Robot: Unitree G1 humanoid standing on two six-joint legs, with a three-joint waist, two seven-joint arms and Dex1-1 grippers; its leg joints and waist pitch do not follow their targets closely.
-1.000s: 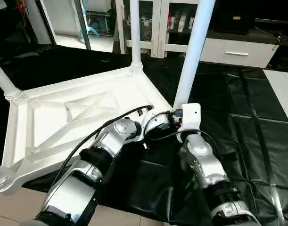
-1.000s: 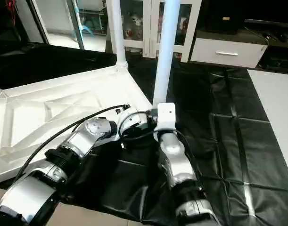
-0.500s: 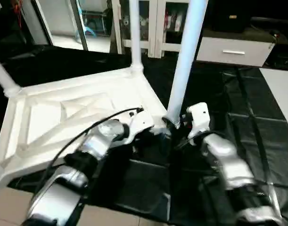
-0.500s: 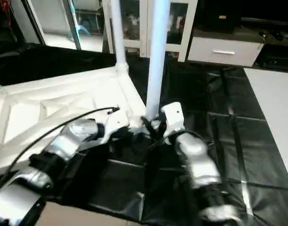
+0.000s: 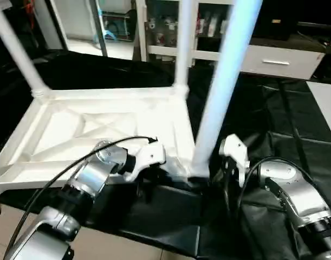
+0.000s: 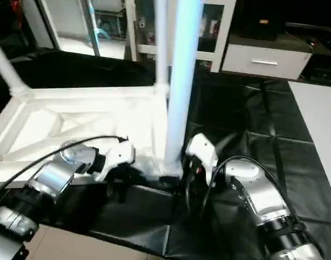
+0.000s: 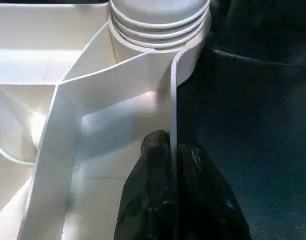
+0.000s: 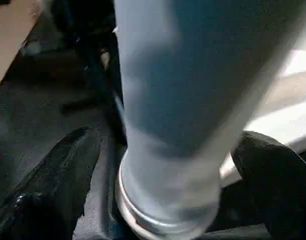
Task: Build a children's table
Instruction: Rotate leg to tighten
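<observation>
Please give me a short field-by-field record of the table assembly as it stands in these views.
tabletop: white top upside down on black cloth
legs: three seen standing in corner sockets
near leg: leg upright in socket
left gripper: shut on the top's edge wall
right gripper: open, fingers either side of near leg

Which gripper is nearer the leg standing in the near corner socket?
Right. The right gripper straddles the leg just above its base, fingers wide apart. The left gripper pinches the tabletop's side wall short of that socket.
</observation>
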